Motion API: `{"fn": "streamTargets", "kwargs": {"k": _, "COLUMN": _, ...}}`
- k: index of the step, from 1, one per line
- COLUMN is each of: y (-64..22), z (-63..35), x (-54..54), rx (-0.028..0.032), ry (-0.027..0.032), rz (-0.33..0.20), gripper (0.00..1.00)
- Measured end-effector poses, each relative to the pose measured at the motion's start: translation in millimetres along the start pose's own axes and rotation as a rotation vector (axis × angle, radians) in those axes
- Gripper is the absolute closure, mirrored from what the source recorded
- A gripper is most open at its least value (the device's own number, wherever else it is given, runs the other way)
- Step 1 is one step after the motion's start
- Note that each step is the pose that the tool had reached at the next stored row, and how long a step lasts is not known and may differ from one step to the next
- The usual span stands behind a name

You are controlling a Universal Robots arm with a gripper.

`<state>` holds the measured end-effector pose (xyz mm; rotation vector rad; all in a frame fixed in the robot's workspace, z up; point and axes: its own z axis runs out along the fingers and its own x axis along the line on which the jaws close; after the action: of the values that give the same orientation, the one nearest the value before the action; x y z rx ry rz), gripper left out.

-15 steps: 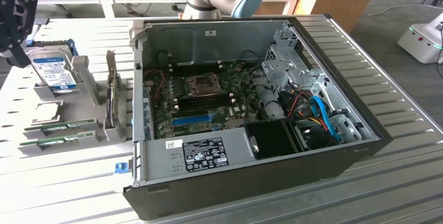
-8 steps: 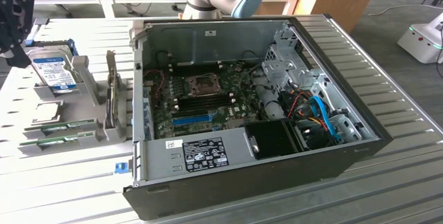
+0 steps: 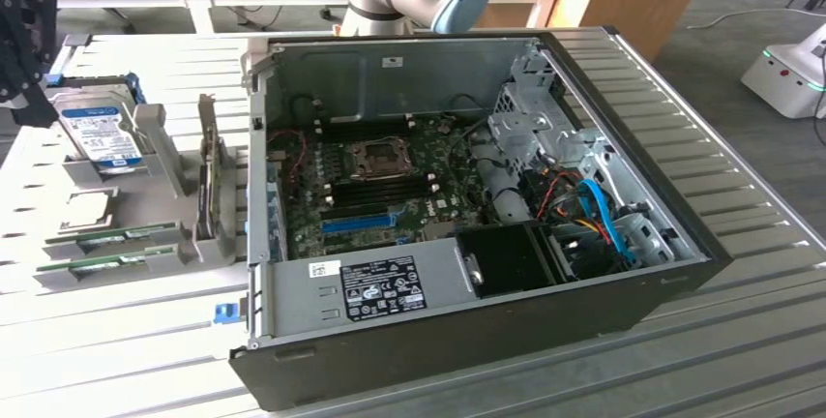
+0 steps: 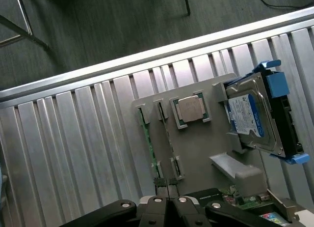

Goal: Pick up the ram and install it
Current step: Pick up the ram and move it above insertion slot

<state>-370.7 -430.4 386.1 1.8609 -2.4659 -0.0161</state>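
The hand (image 4: 166, 187) hangs over the grey parts holder (image 4: 196, 153) with its two black fingers pressed together and nothing between them. Its tips sit above the near ends of two thin green sticks. I take the one beside the processor for the ram (image 4: 168, 138), though its twin (image 4: 147, 138) is just as close and I cannot tell which is meant.

Both sticks stand on edge in narrow notched slots of the holder. That probably serves to present a thin top edge a pinch can reach, with the chips and contacts kept off the metal. In the exterior view the ram (image 3: 110, 239) is on that view's left, well apart from the open computer case (image 3: 387, 360), so no installing has been done.

The holder looks like matte moulded plastic, each pocket cut to its part. A square recess cradles the dull silver processor (image 4: 191, 109) lying flat. A wider cradle props the boxy hard drive (image 4: 255, 121), which has a blue label and blue plastic rails.

The tabletop (image 4: 73, 138) is ribbed bare aluminium, long slats with grooves between. Inside the case the green motherboard (image 3: 387, 176) lies flat and face up under grey sheet-steel walls, and I judge that leaves its slots open from above.
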Motion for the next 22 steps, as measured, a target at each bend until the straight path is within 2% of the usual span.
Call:
{"fn": "streamTargets", "kwargs": {"k": 4, "y": 0.0, "z": 0.0, "x": 0.0, "rx": 0.0006, "ry": 0.0002, "rz": -0.005, "gripper": 0.89}}
{"fn": "streamTargets", "kwargs": {"k": 6, "y": 0.1, "z": 0.1, "x": 0.0, "rx": 0.0087, "ry": -0.0025, "rz": -0.006, "gripper": 0.89}}
{"fn": "streamTargets", "kwargs": {"k": 7, "y": 0.0, "z": 0.0, "x": 0.0, "rx": 0.0107, "ry": -0.003, "rz": -0.007, "gripper": 0.89}}
{"fn": "streamTargets", "kwargs": {"k": 11, "y": 0.0, "z": 0.0, "x": 0.1, "rx": 0.0125, "ry": -0.0034, "rz": -0.008, "gripper": 0.89}}
{"fn": "streamTargets", "kwargs": {"k": 14, "y": 0.0, "z": 0.0, "x": 0.0, "rx": 0.0194, "ry": -0.0052, "rz": -0.013, "gripper": 0.89}}
{"fn": "streamTargets", "kwargs": {"k": 22, "y": 0.0, "z": 0.1, "x": 0.0, "rx": 0.0239, "ry": -0.0038, "rz": -0.081, "gripper": 0.89}}
